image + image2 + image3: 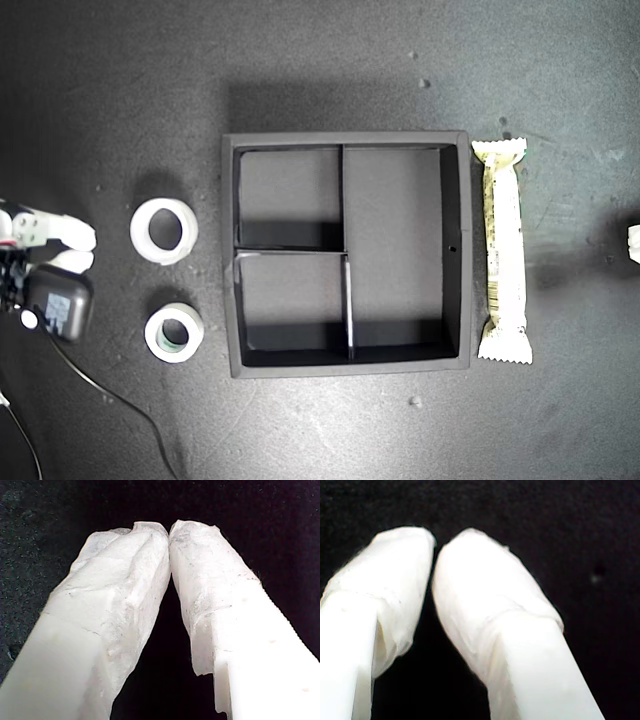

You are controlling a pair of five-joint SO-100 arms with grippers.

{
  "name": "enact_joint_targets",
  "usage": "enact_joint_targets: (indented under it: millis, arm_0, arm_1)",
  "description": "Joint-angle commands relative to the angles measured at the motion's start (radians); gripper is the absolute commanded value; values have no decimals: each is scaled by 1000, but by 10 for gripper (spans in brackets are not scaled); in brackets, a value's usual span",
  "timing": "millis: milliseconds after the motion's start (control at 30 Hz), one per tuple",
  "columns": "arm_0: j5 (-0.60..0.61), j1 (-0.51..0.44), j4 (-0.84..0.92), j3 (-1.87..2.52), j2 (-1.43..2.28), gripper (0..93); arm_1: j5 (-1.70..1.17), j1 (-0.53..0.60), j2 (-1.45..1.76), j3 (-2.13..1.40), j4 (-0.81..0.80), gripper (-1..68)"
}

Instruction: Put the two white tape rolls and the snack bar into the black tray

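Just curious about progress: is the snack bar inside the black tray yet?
No, the snack bar lies on the table just outside the black tray, along its wall.

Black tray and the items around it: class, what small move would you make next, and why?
Probably open the arm at the exterior view's left and reach for the plain white tape roll nearest it. The black tray is empty, both rolls, including the green-cored one, and the snack bar lie outside, and both wrist views show fingertips closed on nothing.

A dark, speckled tabletop (320,60) fills the scene, with a thin black cable (120,400) trailing across the exterior view's lower left.
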State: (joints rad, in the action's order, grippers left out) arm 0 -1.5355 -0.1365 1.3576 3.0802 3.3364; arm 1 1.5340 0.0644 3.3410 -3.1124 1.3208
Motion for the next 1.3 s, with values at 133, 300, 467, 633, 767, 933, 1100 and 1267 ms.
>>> enact_joint_targets:
  millis: [133,300,467,633,767,933,1100,1267]
  arm_0:
    - [-9,-95,-52,58,48,1]
    - [51,-158,-198,58,48,56]
    - [124,-127,-341,58,48,161]
    - [196,-69,-356,-26,48,203]
    - [333,20,-307,-196,49,187]
    - [374,51,-304,-275,-74,181]
    - [417,-8,-430,-382,-334,176]
    - [437,-25,-459,-558,-776,180]
  arm_1:
    - [-147,-72,8,-12,-150,-2]
    - [-187,-153,8,-12,-282,-3]
    - [-275,-167,8,-12,-468,-3]
    - [-242,-178,8,-12,-603,-3]
    - [5,-241,8,-12,-560,-3]
    - [153,-278,8,-12,-555,-3]
    - [84,-316,8,-12,-531,-3]
    - [37,-304,8,-12,-526,-3]
